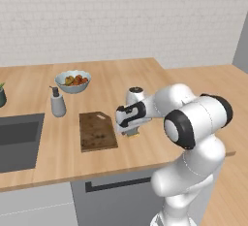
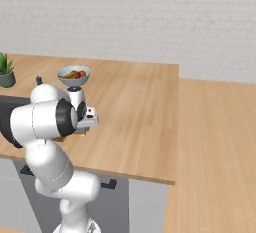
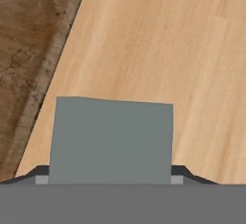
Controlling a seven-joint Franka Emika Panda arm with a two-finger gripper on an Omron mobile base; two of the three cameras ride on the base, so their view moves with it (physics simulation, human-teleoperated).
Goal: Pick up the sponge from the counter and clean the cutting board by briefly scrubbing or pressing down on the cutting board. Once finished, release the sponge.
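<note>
Sponge [image 3: 110, 139] sits gripped in the tool [image 3: 110, 180], just beside the cutting board [image 3: 26, 50]; carry it over the board, then press flat.

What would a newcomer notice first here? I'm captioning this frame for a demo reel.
The white arm bends low over the counter, its gripper down just right of the dark cutting board. In the hand view the grey-blue sponge sits between the fingertips. Behind, a bowl of food and a soap dispenser stand near the sink.

Kitchen — wooden counter [image 1: 135, 82], recessed sink [image 1: 17, 140], soap dispenser [image 1: 57, 102], fruit bowl [image 1: 72, 81].
</note>
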